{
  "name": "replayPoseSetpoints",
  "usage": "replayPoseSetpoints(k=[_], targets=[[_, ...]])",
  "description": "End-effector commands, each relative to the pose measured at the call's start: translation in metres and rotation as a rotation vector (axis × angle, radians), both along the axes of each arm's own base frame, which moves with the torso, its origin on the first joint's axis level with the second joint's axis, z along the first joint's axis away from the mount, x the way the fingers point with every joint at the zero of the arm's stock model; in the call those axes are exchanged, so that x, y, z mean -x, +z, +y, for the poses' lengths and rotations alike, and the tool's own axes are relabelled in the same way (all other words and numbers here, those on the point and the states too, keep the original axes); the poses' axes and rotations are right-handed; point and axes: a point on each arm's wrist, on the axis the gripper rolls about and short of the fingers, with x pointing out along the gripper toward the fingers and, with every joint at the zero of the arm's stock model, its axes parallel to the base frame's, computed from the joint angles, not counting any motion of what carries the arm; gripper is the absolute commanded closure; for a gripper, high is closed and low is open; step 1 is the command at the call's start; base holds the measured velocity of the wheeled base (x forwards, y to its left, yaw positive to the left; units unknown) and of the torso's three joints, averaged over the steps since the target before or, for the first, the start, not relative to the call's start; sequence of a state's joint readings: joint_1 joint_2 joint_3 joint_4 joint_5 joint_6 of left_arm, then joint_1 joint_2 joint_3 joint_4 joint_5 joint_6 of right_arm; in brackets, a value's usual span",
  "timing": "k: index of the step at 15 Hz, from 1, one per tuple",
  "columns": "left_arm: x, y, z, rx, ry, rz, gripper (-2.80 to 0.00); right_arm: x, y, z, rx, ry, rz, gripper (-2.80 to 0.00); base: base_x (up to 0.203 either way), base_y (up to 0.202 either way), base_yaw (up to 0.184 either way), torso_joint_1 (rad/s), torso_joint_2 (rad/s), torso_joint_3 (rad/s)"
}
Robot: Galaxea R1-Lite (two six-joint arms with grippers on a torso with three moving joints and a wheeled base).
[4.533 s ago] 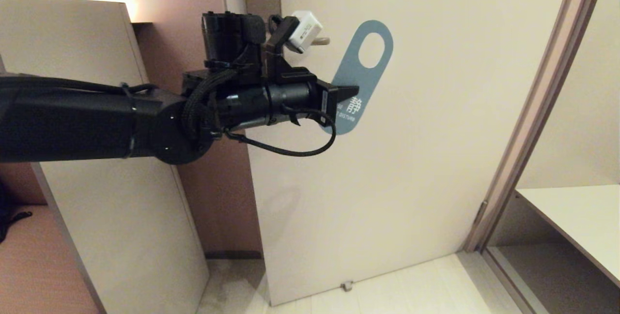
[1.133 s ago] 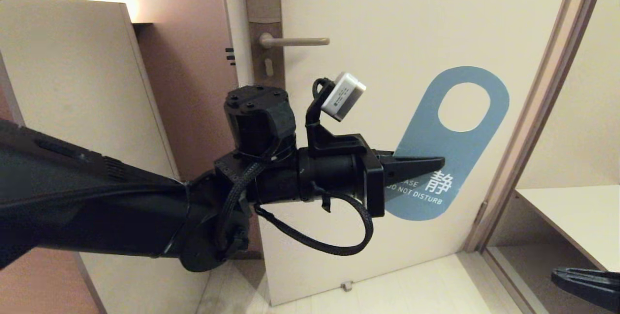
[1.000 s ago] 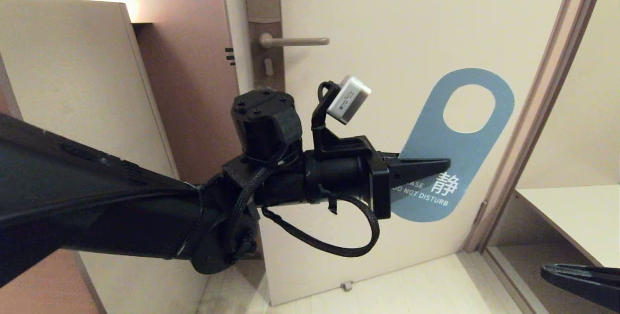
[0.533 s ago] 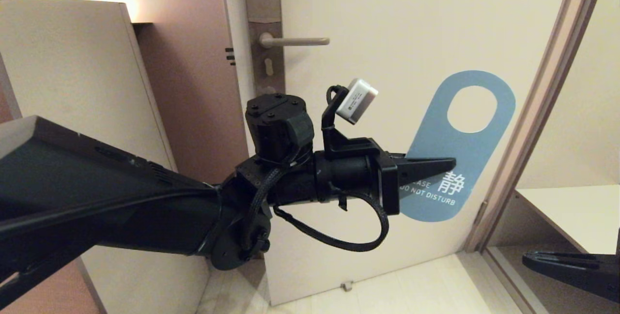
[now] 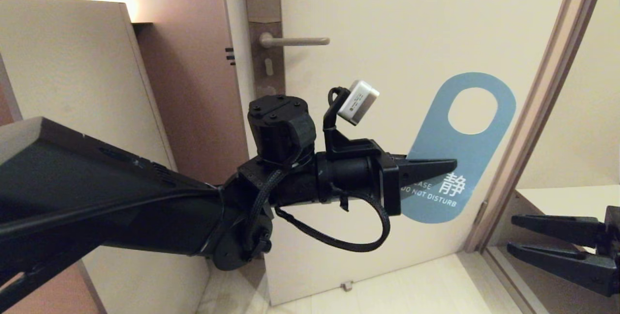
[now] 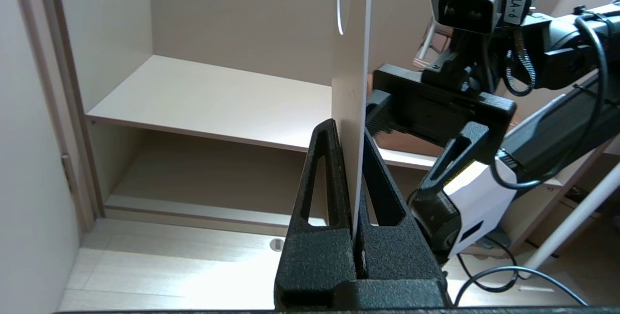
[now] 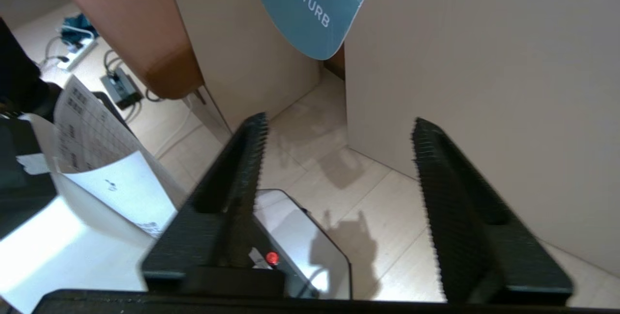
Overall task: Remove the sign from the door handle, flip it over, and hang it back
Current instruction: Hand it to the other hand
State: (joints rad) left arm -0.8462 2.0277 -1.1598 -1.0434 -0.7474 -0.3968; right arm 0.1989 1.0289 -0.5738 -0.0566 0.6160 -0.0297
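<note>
My left gripper [image 5: 448,166] is shut on the blue door sign [image 5: 460,151], which reads "DO NOT DISTURB" with a round hole at its top. It holds the sign in the air, to the right of and below the door handle [image 5: 293,40]. In the left wrist view the sign [image 6: 349,81] shows edge-on between the closed fingers [image 6: 324,178]. My right gripper [image 5: 513,234] is open and empty at the lower right, below and right of the sign. The right wrist view shows the sign's lower end [image 7: 312,8] above the gripper [image 7: 339,127].
The beige door [image 5: 387,110] stands behind the sign, its frame [image 5: 528,120] at the right. A shelf [image 5: 571,207] sits at the right, behind my right gripper. A tall panel [image 5: 97,134] stands at the left. Tiled floor [image 5: 411,285] lies below.
My left gripper has carried the sign off the handle, down and to the right. My right gripper has risen into view at the lower right and moved left toward the sign.
</note>
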Motion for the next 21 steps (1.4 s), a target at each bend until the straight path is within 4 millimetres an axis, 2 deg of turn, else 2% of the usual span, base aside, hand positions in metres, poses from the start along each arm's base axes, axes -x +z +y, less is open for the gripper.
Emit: replayPoseSetpoints(k=[1,11,16,21], targets=[[0.0,0.001,0.0,0.005,-0.005,-0.002,0.0,-0.001,-0.001,0.0,0.011,0.012,-0.009,-2.8,0.0,0.0,0.0,0.0,0.0,0.0],[0.005,0.002,-0.003,0.027,-0.017,-0.018,0.0,-0.01,-0.003,0.007,0.085,0.09,-0.071,-2.8,0.0,0.0,0.0,0.0,0.0,0.0],[0.005,0.005,-0.017,0.103,0.039,0.005,0.0,-0.031,-0.001,0.013,0.07,0.095,-0.133,-2.8,0.0,0.0,0.0,0.0,0.0,0.0],[0.01,0.004,-0.023,0.123,0.028,0.018,0.0,-0.046,0.003,0.019,0.057,0.106,-0.181,-2.8,0.0,0.0,0.0,0.0,0.0,0.0]])
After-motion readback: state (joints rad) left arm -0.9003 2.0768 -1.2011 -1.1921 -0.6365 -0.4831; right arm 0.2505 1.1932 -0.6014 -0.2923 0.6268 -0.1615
